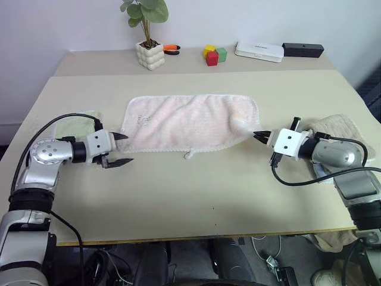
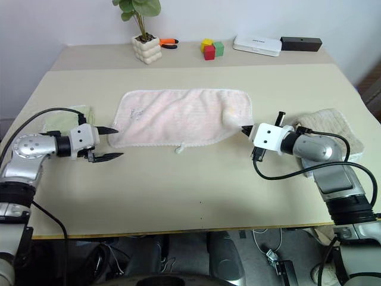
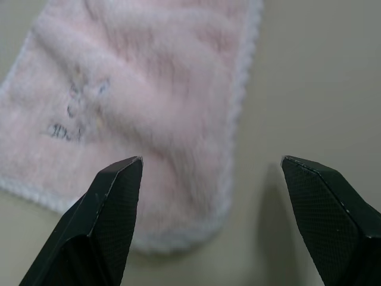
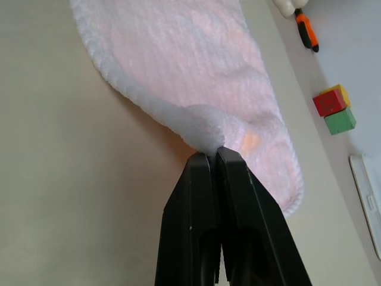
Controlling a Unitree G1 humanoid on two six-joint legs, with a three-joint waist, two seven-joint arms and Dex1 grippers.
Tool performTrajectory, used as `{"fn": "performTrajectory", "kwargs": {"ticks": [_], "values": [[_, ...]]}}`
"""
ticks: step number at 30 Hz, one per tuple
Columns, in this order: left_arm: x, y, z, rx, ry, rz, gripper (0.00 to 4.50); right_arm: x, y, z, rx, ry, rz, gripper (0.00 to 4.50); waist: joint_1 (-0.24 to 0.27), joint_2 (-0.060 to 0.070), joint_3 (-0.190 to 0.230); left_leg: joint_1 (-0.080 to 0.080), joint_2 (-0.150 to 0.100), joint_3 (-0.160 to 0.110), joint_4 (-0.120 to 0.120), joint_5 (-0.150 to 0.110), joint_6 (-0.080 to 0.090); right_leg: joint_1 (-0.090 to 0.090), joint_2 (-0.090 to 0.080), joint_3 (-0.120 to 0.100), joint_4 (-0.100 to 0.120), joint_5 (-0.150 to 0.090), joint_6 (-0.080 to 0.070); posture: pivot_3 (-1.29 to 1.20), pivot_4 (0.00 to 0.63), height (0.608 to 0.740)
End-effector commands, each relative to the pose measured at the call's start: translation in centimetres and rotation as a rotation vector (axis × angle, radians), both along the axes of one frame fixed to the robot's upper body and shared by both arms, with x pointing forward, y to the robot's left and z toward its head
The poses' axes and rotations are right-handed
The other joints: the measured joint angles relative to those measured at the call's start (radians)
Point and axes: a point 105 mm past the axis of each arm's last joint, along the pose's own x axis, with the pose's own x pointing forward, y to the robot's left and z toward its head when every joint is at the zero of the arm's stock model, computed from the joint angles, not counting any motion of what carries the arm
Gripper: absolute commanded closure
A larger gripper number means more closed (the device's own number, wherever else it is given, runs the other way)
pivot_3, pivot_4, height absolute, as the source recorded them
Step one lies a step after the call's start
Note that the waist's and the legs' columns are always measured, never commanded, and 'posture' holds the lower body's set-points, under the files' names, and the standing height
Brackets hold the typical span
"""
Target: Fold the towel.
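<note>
Fluffy terry-cloth towel (image 1: pixel 190 122), matt table (image 1: pixel 196 196)

Beige table (image 1: pixel 196 196) set against a plain white wall (image 1: pixel 268 18) (a second tabletop (image 1: pixel 95 59) adjoins behind); even, diffuse lighting throughout.

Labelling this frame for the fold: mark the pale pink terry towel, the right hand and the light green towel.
Pale pink terry cloth towel (image 1: pixel 190 122): left eye view, middle of its flat surface.
Right hand (image 4: pixel 215 154): right wrist view, fingertips shut on the towel's edge.
Light green towel (image 1: pixel 74 124): left eye view, its visible part beside the left arm.
</note>
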Motion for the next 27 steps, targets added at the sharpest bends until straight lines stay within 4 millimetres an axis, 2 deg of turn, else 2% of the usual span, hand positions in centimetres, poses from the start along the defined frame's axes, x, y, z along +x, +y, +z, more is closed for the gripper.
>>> {"fn": "performTrajectory", "kwargs": {"ticks": [1,4,7,11,14,17,20,25,27], "values": [[-0.1,-0.5,0.7,0.022,-0.043,-0.035,0.56,0.0,0.3,1.4,0.006,-0.054,0.011,4.5,0.001,0.0,0.0,0.0,0.0,0.0,0.0,0.0,0.0,0.0,0.0,0.0,0.0,0.0,0.0,0.0,0.15,0.74],[0.3,-1.0,-0.2,0.09,-0.082,-0.041,0.56,0.0,0.4,1.2,0.008,-0.051,0.012,4.5,0.004,0.0,0.0,0.0,0.0,0.0,0.0,0.0,0.0,0.0,0.0,0.0,0.0,0.0,0.0,0.0,0.15,0.74],[1.0,-1.8,-0.6,0.072,-0.114,-0.018,0.56,0.0,0.5,1.3,0.012,-0.051,0.013,4.5,0.006,0.001,-0.001,0.0,0.0,0.0,0.001,0.0,0.0,0.001,0.0,0.0,0.0,0.0,0.0,0.0,0.15,0.74],[1.5,-1.7,-2.0,0.114,-0.119,0.028,0.56,0.0,0.5,1.3,0.009,-0.053,0.011,4.5,0.006,0.002,-0.001,0.004,0.0,0.0,0.001,0.0,0.0,0.006,0.0,0.0,-0.001,0.0,0.0,0.0,0.15,0.74],[1.7,-1.3,-3.7,0.147,-0.067,0.076,1.43,0.0,0.3,1.3,0.01,-0.055,0.006,4.5,0.005,0.003,-0.002,0.016,0.0,0.0,-0.001,-0.002,0.002,0.017,0.0,0.0,-0.003,-0.001,0.0,0.0,0.15,0.74],[2.0,-1.1,-4.8,0.159,-0.028,0.117,2.91,0.0,0.3,1.3,0.008,-0.057,0.004,4.5,0.005,0.006,-0.003,0.02,0.0,0.0,0.0,-0.002,0.003,0.022,0.0,0.0,-0.003,-0.001,0.0,0.0,0.15,0.74],[2.3,-1.3,-4.8,0.125,-0.009,0.138,4.49,0.0,0.2,1.4,0.009,-0.059,0.001,4.5,0.002,0.006,-0.004,0.023,0.0,0.0,-0.001,-0.002,0.003,0.025,0.0,0.0,-0.003,-0.001,0.0,0.0,0.15,0.74],[2.4,-0.6,-4.1,0.116,-0.009,0.151,4.49,-0.2,-0.1,1.2,0.002,-0.051,-0.005,4.5,0.002,0.007,-0.004,0.024,0.0,0.0,-0.001,-0.002,0.003,0.025,0.0,0.0,-0.003,-0.001,0.0,0.0,0.15,0.74],[2.4,-0.4,-3.2,0.07,-0.015,0.158,4.49,-0.4,-0.4,1.0,-0.004,-0.039,-0.006,4.5,0.0,0.007,-0.004,0.024,0.0,0.0,-0.001,-0.002,0.003,0.025,0.0,0.0,-0.003,-0.001,0.0,0.0,0.15,0.74]]}}
